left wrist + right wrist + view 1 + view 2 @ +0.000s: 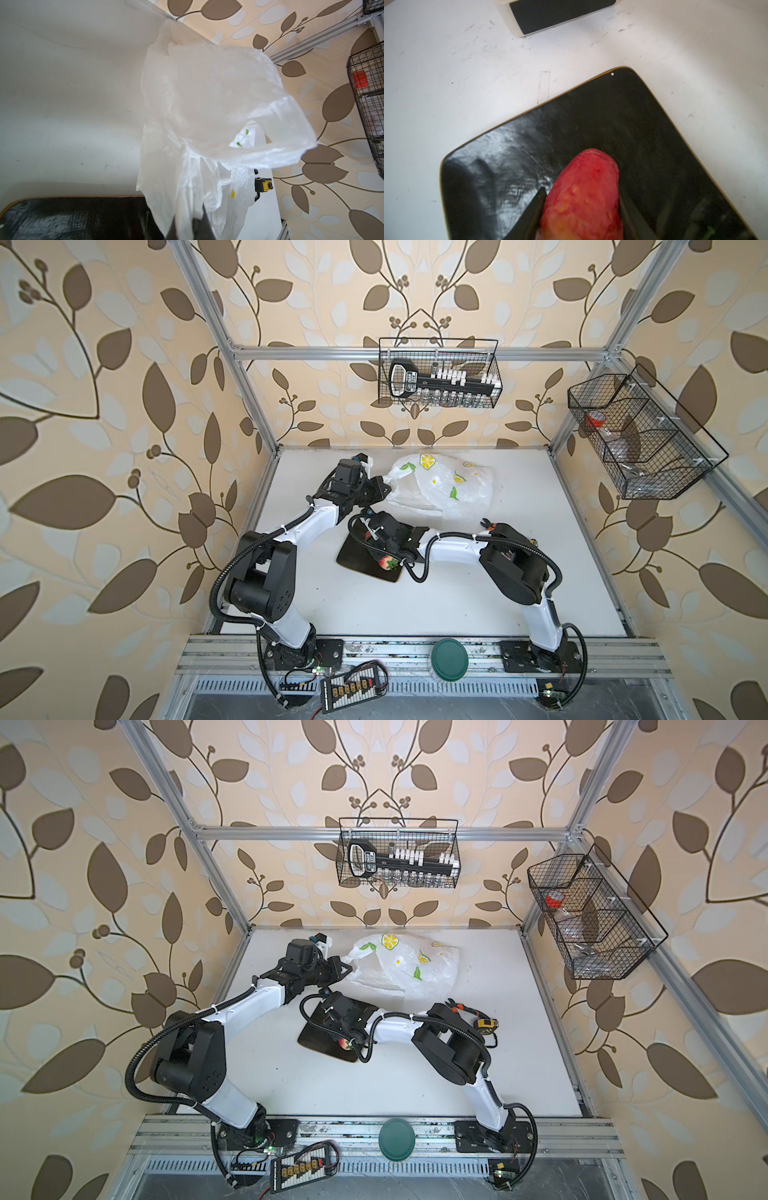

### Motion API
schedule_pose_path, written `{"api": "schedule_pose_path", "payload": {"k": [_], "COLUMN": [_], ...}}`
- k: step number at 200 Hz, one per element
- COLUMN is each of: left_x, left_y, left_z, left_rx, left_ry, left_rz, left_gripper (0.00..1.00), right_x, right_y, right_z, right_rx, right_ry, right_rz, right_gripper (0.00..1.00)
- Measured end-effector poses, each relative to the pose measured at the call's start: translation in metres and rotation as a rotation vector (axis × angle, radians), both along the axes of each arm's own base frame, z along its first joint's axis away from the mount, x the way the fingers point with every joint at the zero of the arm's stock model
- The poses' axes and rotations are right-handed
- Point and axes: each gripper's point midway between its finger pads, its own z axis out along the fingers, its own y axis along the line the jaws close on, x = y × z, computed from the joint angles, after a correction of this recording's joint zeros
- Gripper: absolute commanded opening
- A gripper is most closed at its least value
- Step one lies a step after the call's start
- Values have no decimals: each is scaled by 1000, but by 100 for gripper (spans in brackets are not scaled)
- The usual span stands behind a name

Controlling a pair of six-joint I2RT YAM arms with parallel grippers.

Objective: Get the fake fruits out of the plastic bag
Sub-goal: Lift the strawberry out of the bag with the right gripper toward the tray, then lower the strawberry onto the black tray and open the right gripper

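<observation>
A glossy red toy strawberry [587, 172] sits between the two dark fingers of the right gripper [581, 193]. The fingers press against its sides and grip it over a black square plate [633, 128] with a thin tan rim. Whether the fruit's tip touches the plate cannot be told. A second strawberry [388, 562], red with a green cap, lies on the plate close to its near edge, partly under the right arm. The plate rests about mid-way across the white table [374, 605].

Just beyond the plate, at the far middle of the table, lies the thin white plastic bag [449, 489]. It is printed with lemon slices and green leaves, and it is crumpled on its side with the mouth turned left. The left gripper [385, 488] is closed on the bag's left edge, with a fold of film pinched between its fingertips [202, 226]. In the left wrist view the mouth gapes wide.

A yellow-and-black tape measure [484, 1023] lies on the table to the right of the bag's near corner, beside the right arm's elbow. A round dark-green lid [449, 659] rests on the aluminium rail at the near edge, between the two arm bases. One black wire basket [438, 373] hangs on the far wall.
</observation>
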Motion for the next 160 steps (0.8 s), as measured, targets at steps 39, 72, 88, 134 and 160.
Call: {"api": "schedule_pose_path", "payload": {"k": [39,72,88,134,160], "left_x": [0,0,0,0,0], "left_y": [0,0,0,-1,-1], "left_z": [0,0,0,0,1], "left_rx": [-1,-2,-2,-3,-8], "left_ry": [-1,-1,0,0,1], "left_rz": [-1,-2,-3,-3,-4], "left_gripper": [0,0,0,0,0], "right_x": [-1,-5,-11,-36,-46], "right_y": [-1,-6,-12,-40,-67], "right_z": [-1,10,28,110,151], "right_rx": [-7,4,25,158,229], "right_ry": [3,-4,-20,-102,-149], "right_rz": [-2,8,17,35,9], "right_gripper": [65,71,71,59,49]}}
